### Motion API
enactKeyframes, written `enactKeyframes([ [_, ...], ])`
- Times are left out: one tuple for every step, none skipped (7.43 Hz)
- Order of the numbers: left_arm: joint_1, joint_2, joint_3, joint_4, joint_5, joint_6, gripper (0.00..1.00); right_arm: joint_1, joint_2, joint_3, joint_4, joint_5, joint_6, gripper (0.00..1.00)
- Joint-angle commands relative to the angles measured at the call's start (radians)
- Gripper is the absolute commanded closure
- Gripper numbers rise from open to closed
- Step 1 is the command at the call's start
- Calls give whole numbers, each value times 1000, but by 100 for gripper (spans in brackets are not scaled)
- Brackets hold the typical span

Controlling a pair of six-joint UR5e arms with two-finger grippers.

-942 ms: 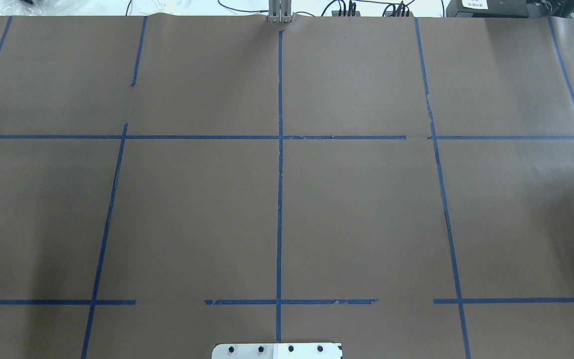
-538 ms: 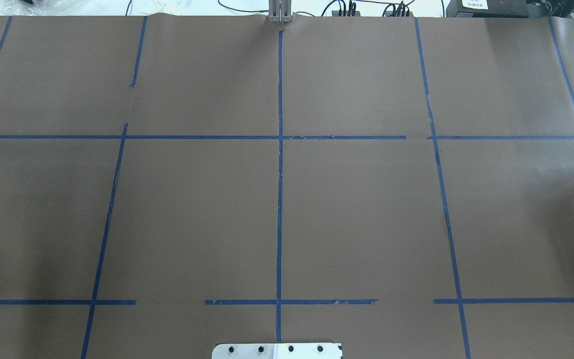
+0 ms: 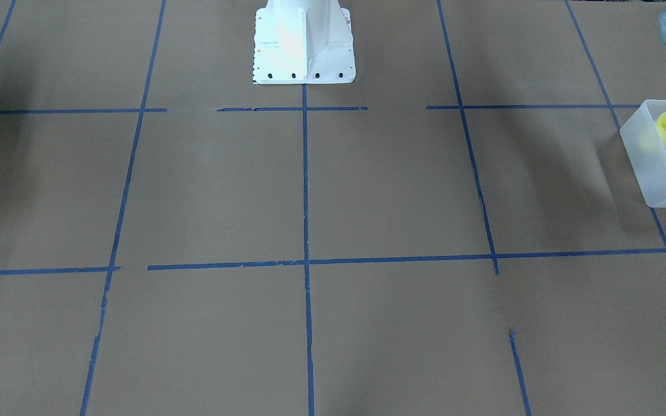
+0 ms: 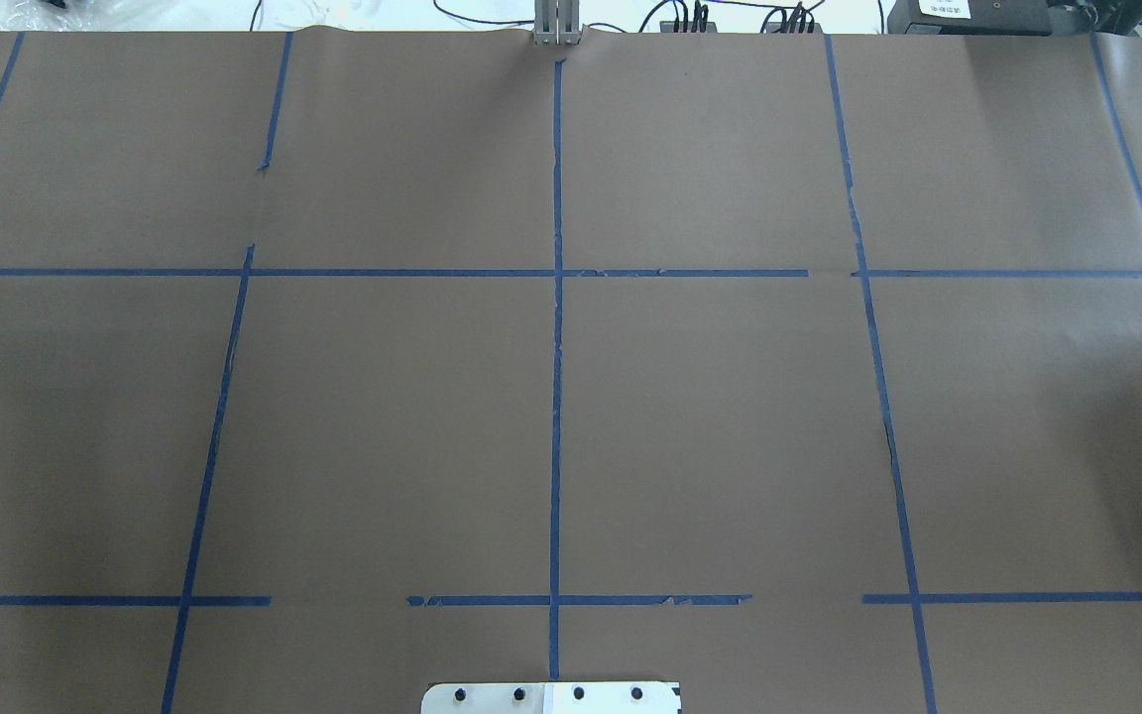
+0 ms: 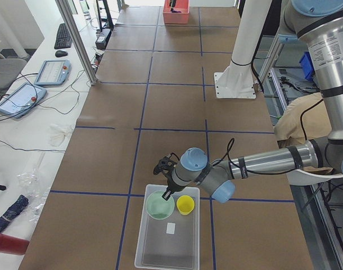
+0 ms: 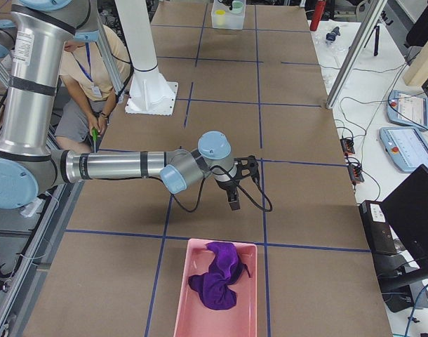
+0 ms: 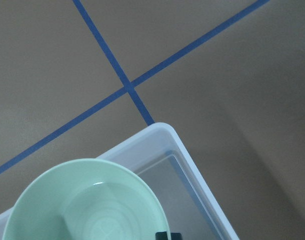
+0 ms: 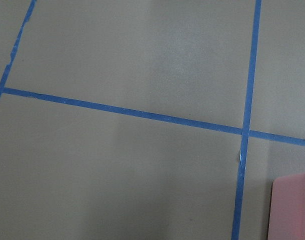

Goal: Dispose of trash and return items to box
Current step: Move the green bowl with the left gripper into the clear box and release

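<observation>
Tabletop paper (image 5: 171, 107) is carrying box (image 5: 184, 248) at left end, bowl (image 5: 158, 207) and cup (image 5: 185, 205) inside. Left gripper (image 5: 166, 194) is clamping bowl rim. Still clenched, it is setting bowl down.

Bright, even overhead light. Soft diffuse shadows cross the tabletop (image 3: 396, 185); white pedestal (image 3: 304, 40) glares. Wrist views sharp.

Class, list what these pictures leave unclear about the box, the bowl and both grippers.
- Left gripper, by the bowl: jaws small in the left view, cropped front-facing, but clamping the rim.
- Right gripper: side view only, state unclear.
- Box: cropped by the front-facing edge.
- Label: too small to read.
</observation>
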State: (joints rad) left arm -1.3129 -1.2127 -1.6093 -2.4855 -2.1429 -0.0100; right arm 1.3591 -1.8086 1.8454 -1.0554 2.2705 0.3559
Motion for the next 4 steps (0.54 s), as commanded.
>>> enactKeyframes([
  [4,-2,2,0,0,-21,55,0,0,0,2,0,0,0],
  [7,-7,-1,-1,0,-13,7,-2,0,0,0,0,0,0],
  [7,-10,-4,-1,-2,-21,0,-3,3,0,0,0,2,0],
  [7,-18,-24,10,-20,-27,0,-8,6,0,-2,-5,2,0],
])
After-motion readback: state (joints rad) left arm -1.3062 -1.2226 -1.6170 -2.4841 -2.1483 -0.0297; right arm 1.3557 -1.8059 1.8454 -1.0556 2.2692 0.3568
